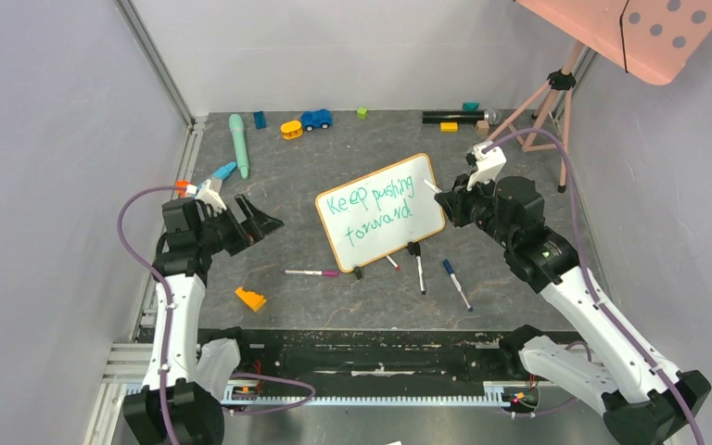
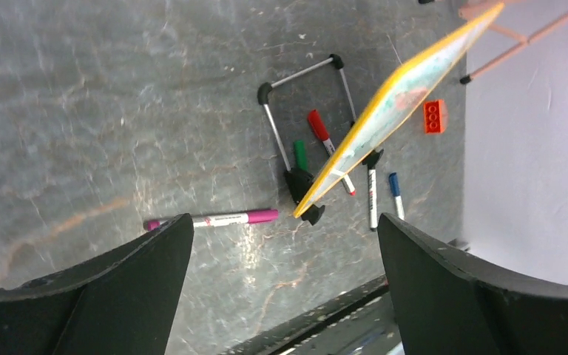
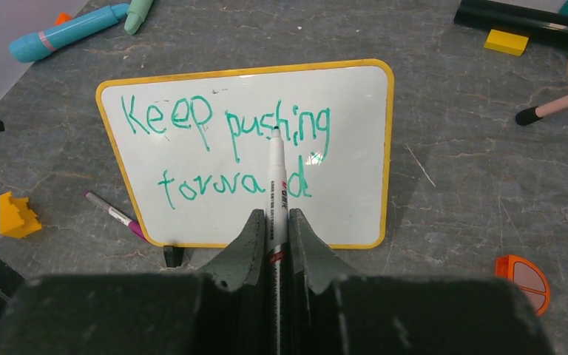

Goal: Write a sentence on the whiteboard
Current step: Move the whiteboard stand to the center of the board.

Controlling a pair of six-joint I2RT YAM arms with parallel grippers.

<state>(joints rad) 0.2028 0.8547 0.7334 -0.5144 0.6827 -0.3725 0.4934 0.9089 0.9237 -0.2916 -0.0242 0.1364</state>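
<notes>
The whiteboard with its orange frame stands tilted on two black clip feet at the table's middle. The sentence, in green marker, reads "Keep pushing forward" in two lines. It also shows in the right wrist view on the whiteboard. My right gripper is shut on a white marker. The marker's tip points at the board near "pushing"; I cannot tell if it touches. In the top view the right gripper is at the board's right edge. My left gripper is open and empty, left of the board. The left wrist view shows the left gripper above the table and the whiteboard edge-on.
A pink marker, a black marker and a blue marker lie in front of the board. An orange block lies near left. Teal pens, a toy car, a black tube and a tripod stand at the back.
</notes>
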